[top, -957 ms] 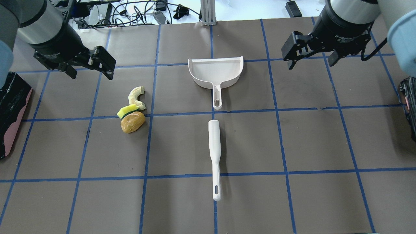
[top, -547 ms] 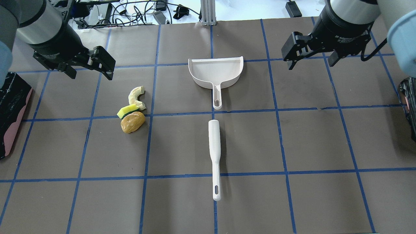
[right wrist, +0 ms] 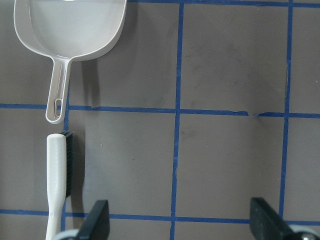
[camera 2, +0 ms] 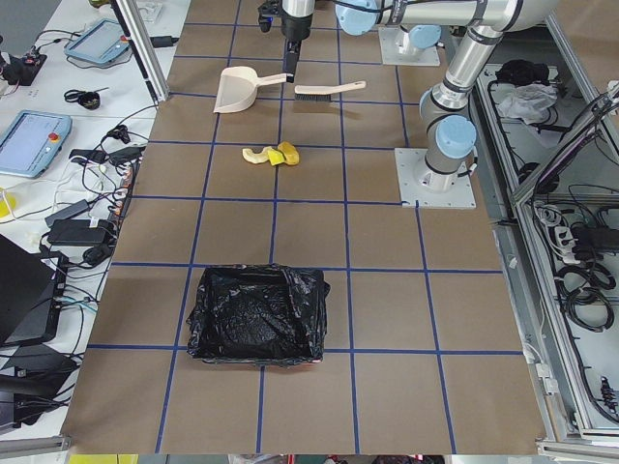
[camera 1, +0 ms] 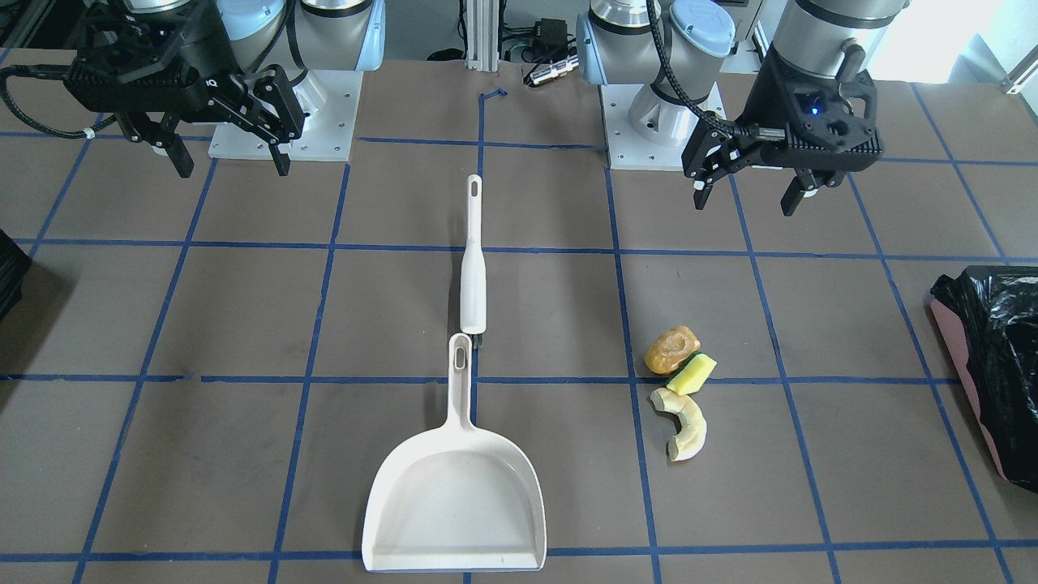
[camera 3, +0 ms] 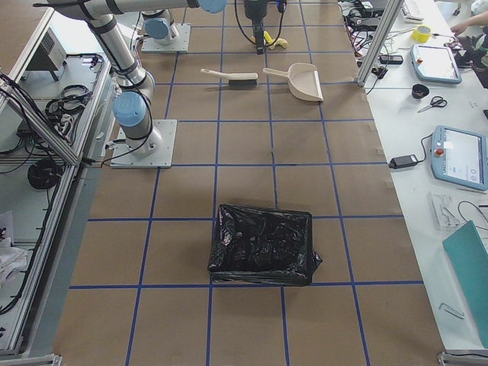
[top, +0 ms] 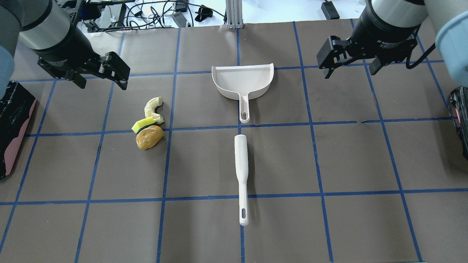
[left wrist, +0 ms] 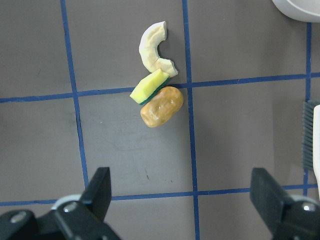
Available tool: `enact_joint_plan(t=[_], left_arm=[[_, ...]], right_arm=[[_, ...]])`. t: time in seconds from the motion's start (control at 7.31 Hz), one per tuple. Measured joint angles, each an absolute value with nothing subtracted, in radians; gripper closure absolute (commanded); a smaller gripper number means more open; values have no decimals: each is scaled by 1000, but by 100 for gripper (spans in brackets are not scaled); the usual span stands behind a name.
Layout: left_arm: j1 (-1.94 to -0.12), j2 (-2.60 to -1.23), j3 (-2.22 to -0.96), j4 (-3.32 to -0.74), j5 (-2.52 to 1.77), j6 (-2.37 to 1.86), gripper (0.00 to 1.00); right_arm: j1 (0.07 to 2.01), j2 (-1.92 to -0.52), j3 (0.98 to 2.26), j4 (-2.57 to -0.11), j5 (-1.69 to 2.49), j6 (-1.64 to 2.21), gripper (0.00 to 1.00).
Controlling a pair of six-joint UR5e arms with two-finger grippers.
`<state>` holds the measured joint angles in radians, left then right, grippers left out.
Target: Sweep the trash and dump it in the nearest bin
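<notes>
The trash lies in one cluster left of centre: an orange-brown lump (top: 149, 137), a yellow-green sponge block (top: 143, 124) and a curved pale squash slice (top: 153, 108). It also shows in the left wrist view, with the lump (left wrist: 161, 106) nearest the camera. The pink bin lined with a black bag (top: 14, 124) stands at the table's left edge. My left gripper (top: 100, 78) hovers open and empty above and beyond the trash. My right gripper (top: 350, 69) hovers open and empty to the right of the white dustpan (top: 242, 81).
A white brush (top: 241, 171) lies lengthwise at the centre, its head next to the dustpan's handle. A second black container (top: 461, 117) stands at the right edge. Blue tape lines grid the brown table. Cables lie beyond the far edge.
</notes>
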<state>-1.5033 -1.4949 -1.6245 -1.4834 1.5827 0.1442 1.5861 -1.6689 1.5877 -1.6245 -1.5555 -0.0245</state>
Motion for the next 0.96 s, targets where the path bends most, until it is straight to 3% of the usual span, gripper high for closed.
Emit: enact_joint_plan(t=[0.96], left_arm=[[-1497, -1501, -1643, -1481, 1579, 108, 0]], right_arm=[[1589, -1666, 1626, -1637, -1552, -18, 0]])
